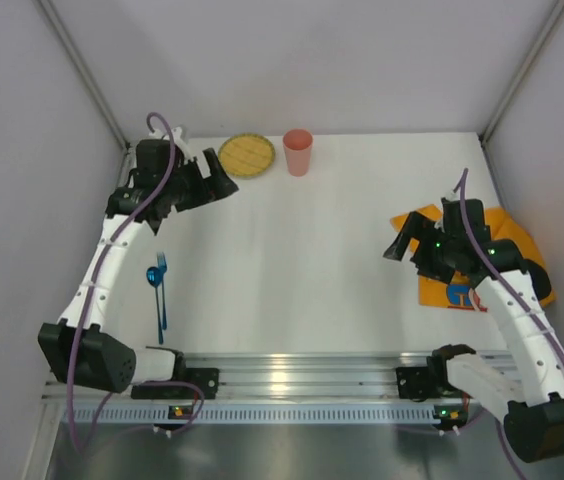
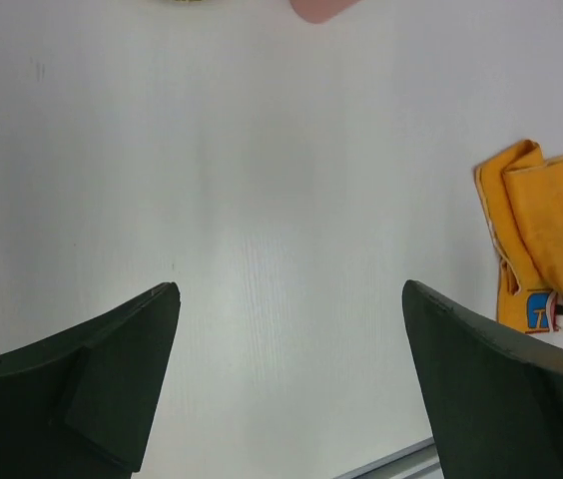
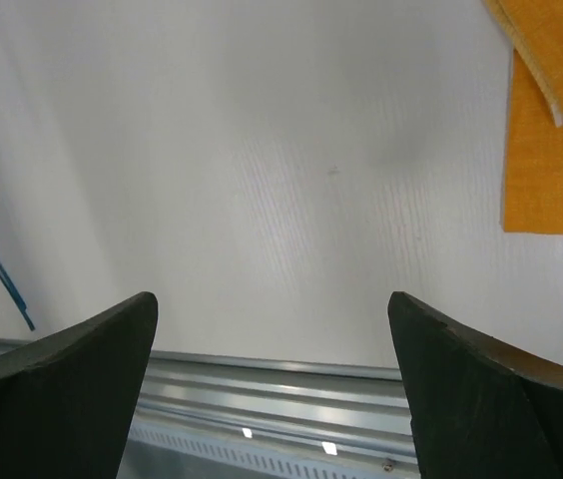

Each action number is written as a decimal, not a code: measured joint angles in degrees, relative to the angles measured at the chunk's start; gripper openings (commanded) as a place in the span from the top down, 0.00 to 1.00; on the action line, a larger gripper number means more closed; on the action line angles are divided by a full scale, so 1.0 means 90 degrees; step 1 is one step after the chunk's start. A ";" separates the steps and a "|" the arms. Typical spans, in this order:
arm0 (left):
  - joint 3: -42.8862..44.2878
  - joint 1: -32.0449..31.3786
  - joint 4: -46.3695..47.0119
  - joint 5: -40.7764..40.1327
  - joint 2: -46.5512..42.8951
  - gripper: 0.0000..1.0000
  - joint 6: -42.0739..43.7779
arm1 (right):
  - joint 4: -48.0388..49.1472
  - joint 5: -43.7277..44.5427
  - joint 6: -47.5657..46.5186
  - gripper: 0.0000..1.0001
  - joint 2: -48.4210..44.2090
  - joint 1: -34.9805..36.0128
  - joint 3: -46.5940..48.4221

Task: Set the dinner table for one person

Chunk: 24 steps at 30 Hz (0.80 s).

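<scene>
- White and matte, the large rectangular dinner table (image 1: 312,270) spreads out before me, edged at my bases by a ribbed aluminium rail (image 1: 292,372). Every item sits out near its edges, so I judge that no place is laid yet.
- My right arm bends up from the near right corner with the wrist pitched down. My right gripper (image 1: 409,250) hovers with its jaws spread wide, holding nothing.
- My left arm reaches along the left edge toward the far-left corner. My left gripper (image 1: 210,182) hangs there facing across the table, jaws equally wide and empty.
- The crumpled orange cloth placemat (image 1: 437,288) lies at the right edge, partly under my right wrist and just to the right of those jaws. Its long axis runs near to far, as best I can tell. My right arm is much the nearer, so I judge the first pick is its job, followed by a carry leftward to the middle.
- The round yellow plate with a woven pattern (image 1: 246,155) sits at the far edge, just beside my left gripper.
- The pink plastic cup (image 1: 298,151) stands upright just right of the plate, not touching it.
- The blue fork and spoon (image 1: 158,290) lie side by side near the left edge, close to my left forearm, with their handles pointing toward my bases.
</scene>
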 measured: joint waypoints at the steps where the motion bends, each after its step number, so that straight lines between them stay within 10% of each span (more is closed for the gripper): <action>1: 0.0155 -0.0189 -0.0240 -0.0168 0.0000 0.02 0.0019 | 0.0000 0.0126 0.0046 0.00 -0.0034 0.0000 0.0000; 9: -0.0529 -0.0231 0.0151 -0.0080 -0.0393 0.02 -0.0867 | -0.0053 0.1076 0.0255 0.00 -0.0039 -0.0056 -0.0265; 20: -0.0889 -0.0964 -0.0165 -0.0121 0.0308 0.08 -0.0996 | 0.0036 0.1994 -0.0010 0.01 0.2443 -0.0950 -0.0639; 24: -0.0988 -0.0964 -0.0187 -0.0121 0.0253 0.09 -0.0996 | 0.0355 0.1916 -0.0010 0.27 0.3009 -0.1010 -0.0911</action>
